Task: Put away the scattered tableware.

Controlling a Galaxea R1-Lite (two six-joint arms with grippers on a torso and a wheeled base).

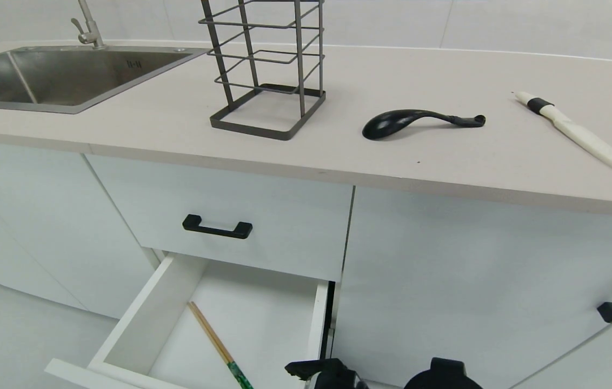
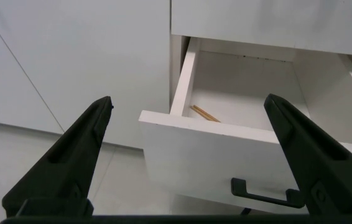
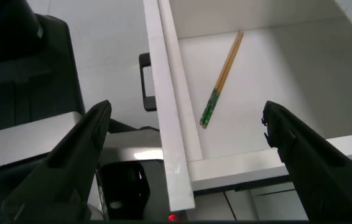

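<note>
Chopsticks (image 3: 222, 78) in drawer (image 3: 163, 62) under right end effector (image 3: 186, 109), spread wide; left end effector (image 2: 187, 99) wide.

My head camera looks forward and down across the counter (image 1: 338, 151) towards the sink (image 1: 68, 75), from fairly near, with the pulled-out drawer (image 1: 144, 313) low in its picture. My left wrist camera sits low outside the drawer, facing its front panel and looking into it, framed by my left gripper (image 2: 187, 99), spread wide. My right wrist camera hangs close over the drawer's front edge, looking down between the parted right gripper (image 3: 186, 107). All three share the drawer and its chopsticks (image 1: 220, 346).
</note>
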